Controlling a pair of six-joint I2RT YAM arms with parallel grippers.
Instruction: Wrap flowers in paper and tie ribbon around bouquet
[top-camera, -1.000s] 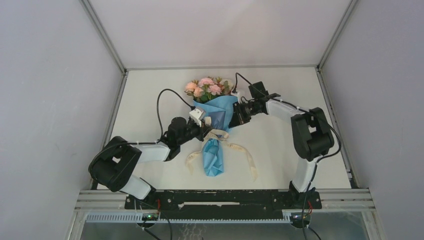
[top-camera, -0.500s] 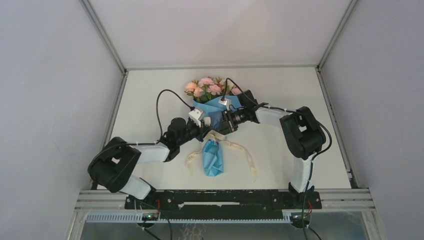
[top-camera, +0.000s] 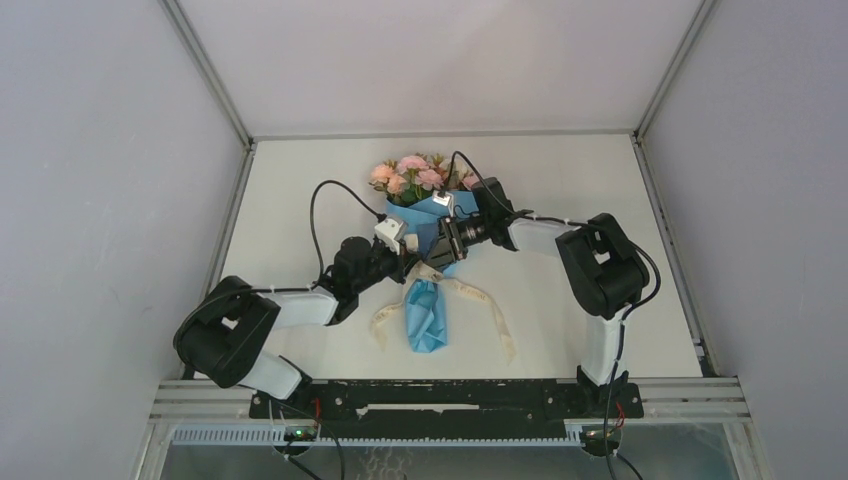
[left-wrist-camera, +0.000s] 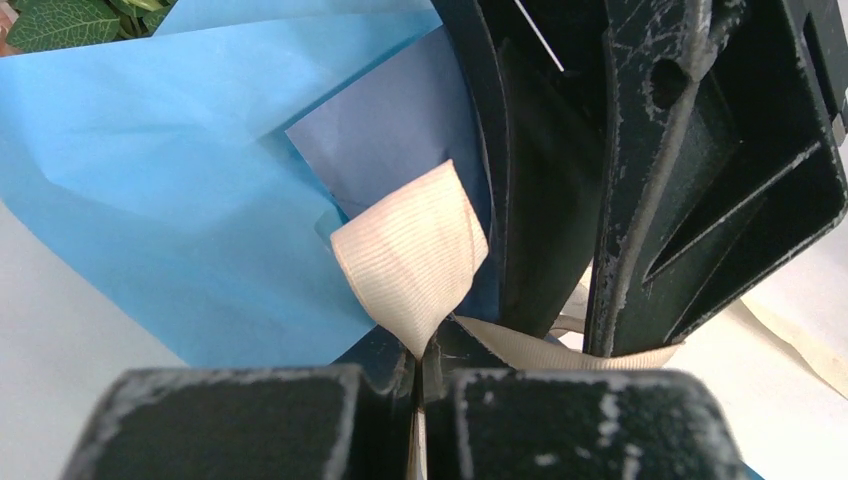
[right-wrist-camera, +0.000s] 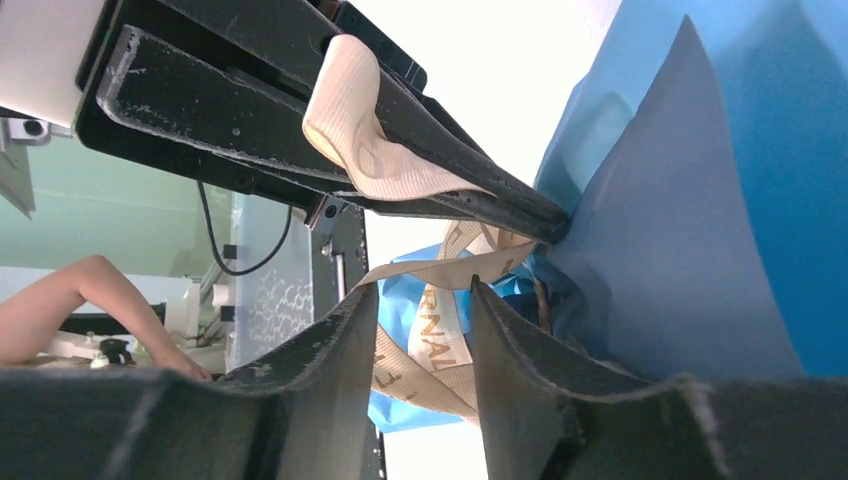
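Note:
The bouquet lies on the table, with the pink and cream flowers (top-camera: 415, 172) at the far end and the blue paper (top-camera: 428, 312) narrowing toward me. The cream ribbon (top-camera: 455, 283) crosses its waist, and both tails trail onto the table. My left gripper (left-wrist-camera: 418, 365) is shut on a loop of ribbon (left-wrist-camera: 415, 255) beside the paper (left-wrist-camera: 150, 190). My right gripper (right-wrist-camera: 420, 290) stands open tip to tip with the left one. A gold-lettered ribbon (right-wrist-camera: 445, 335) strand shows in the gap between its fingers. In the top view both grippers, the left gripper (top-camera: 412, 256) and the right gripper (top-camera: 440, 247), meet at the waist.
Black cables (top-camera: 325, 205) arc over the table's left half and above the flowers. White walls close in the table on three sides, with a metal rail (top-camera: 450, 395) along the near edge. A person's bare arm (right-wrist-camera: 90, 295) shows outside, beyond the frame.
My right arm has swung left and in over the paper, bringing its gripper up against the left gripper at the bouquet's waist. The left arm and the bouquet have hardly moved.

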